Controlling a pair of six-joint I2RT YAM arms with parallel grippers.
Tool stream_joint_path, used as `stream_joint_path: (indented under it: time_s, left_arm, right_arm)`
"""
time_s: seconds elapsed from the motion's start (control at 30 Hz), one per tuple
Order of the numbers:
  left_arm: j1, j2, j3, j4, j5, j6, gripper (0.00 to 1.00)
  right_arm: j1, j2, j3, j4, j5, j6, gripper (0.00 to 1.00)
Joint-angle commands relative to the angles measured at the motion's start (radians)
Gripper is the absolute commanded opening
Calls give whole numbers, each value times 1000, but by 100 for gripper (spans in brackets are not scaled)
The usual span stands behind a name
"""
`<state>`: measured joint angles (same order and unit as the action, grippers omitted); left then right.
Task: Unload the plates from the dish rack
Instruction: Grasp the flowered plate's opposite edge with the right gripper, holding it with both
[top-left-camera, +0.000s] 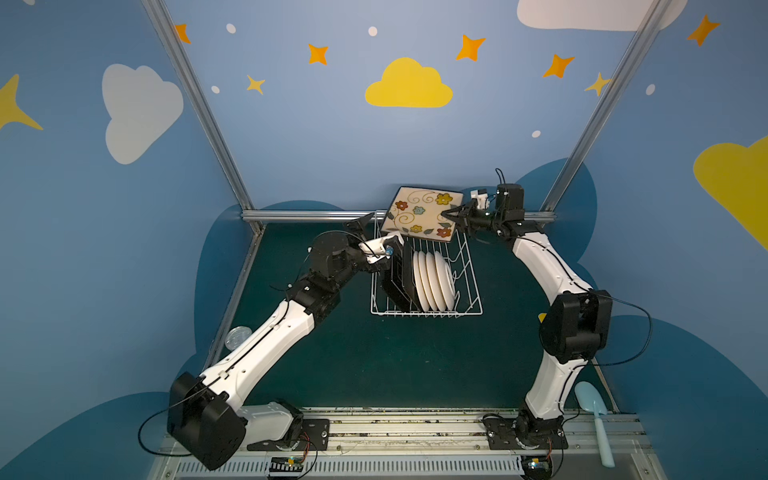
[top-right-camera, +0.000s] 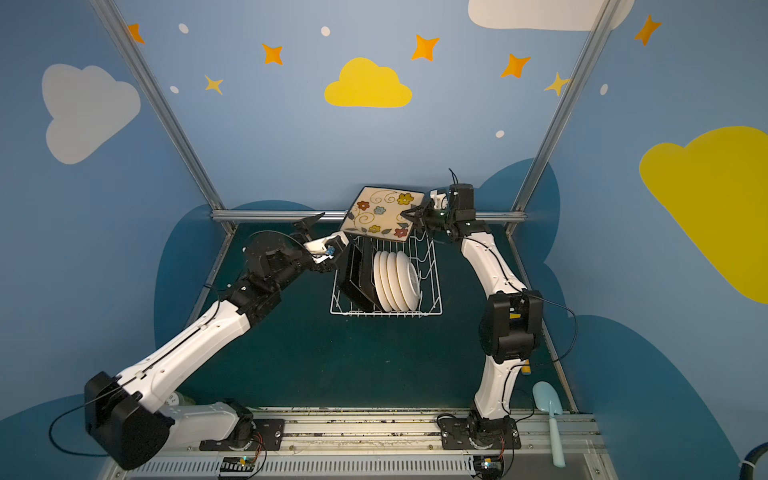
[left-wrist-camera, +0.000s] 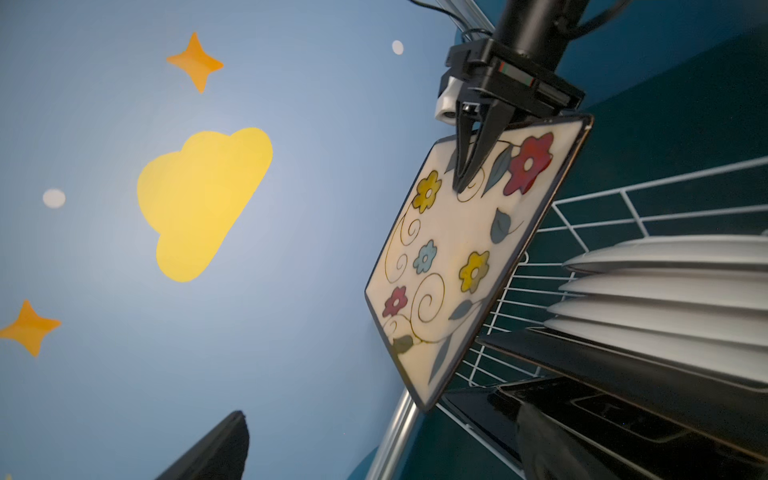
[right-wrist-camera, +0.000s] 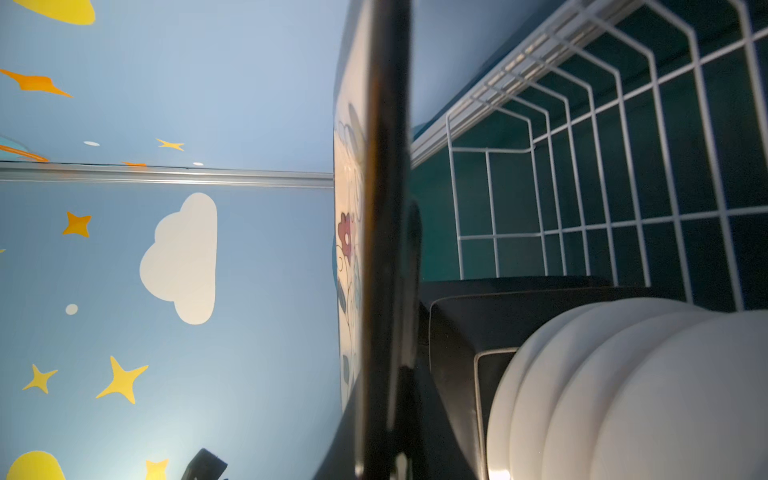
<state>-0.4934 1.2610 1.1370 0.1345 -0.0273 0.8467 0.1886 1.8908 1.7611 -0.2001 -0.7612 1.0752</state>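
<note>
Top views: right claw (top-left-camera: 451, 215) clenched on the flowered square plate (top-left-camera: 422, 212) by its edge.
Plate projects from that claw toward the left claw (left-wrist-camera: 382, 415), tilted above the dish rack (top-left-camera: 470, 266); left claw released, near the plate, apart.

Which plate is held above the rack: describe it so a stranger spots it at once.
Find the white wire dish rack at the middle of the green table. Over its far end the right tool is shut on a square plate. It alone shows a cream face with coloured flowers; the other plates stand in the rack.
</note>
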Motion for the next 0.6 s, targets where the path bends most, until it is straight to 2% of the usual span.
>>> stream_joint_path:
  time_s: [0.0,0.13,0.23,0.4,0.57]
  left_arm:
    - [65,-22,46,-157,74,-301,100]
    - [145,17,202,-347,129,-627,100]
    - [221,58,276,-412,294,-827,100]
    - [319,145,316,-347,612,-1131,100]
    - [348,264,362,-249,801,-1363,100]
  right_arm:
    - [-4,-116,22,166,-65,-51,0]
    - [-14,-124,5,210,-102,-87,0]
    - [-17,-124,-2,240,-148,-109,0]
    - [-18,-128,-10,257,-204,-156,0]
    - [-18,-137,-29,287,-238,-180,0]
